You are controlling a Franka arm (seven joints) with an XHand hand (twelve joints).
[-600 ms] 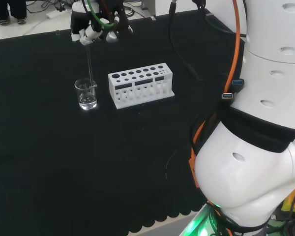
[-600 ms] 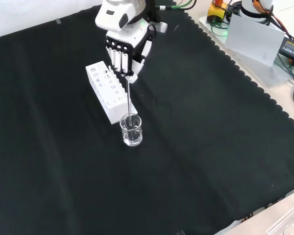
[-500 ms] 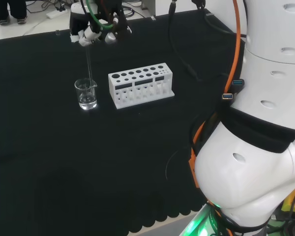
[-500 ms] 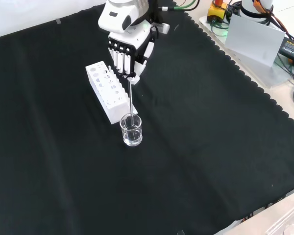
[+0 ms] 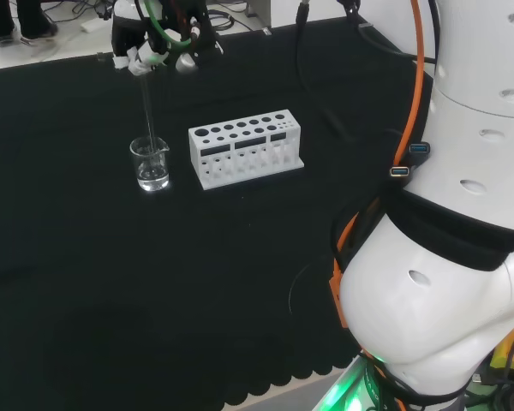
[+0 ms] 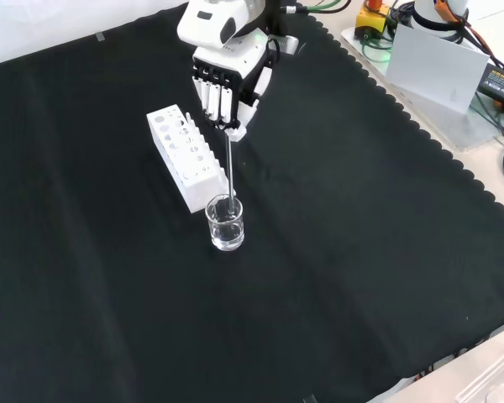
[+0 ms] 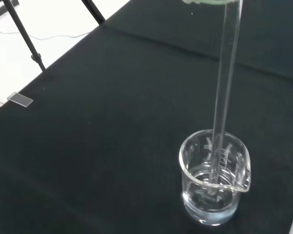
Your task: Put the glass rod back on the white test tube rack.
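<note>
now | hand (image 6: 227, 88) pinching thin clear glass rod (image 6: 229, 168) | tip in round beaker (image 6: 225, 223)

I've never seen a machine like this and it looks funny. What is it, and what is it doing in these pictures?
It is a white robot arm with a hand like a person's. One camera looks over the arm from behind, one looks down from the front, and one sits at the wrist. On the black cloth stand a white test tube rack and a small glass beaker with clear liquid. The fingers hold a glass rod, whose lower end dips into the beaker.
</note>
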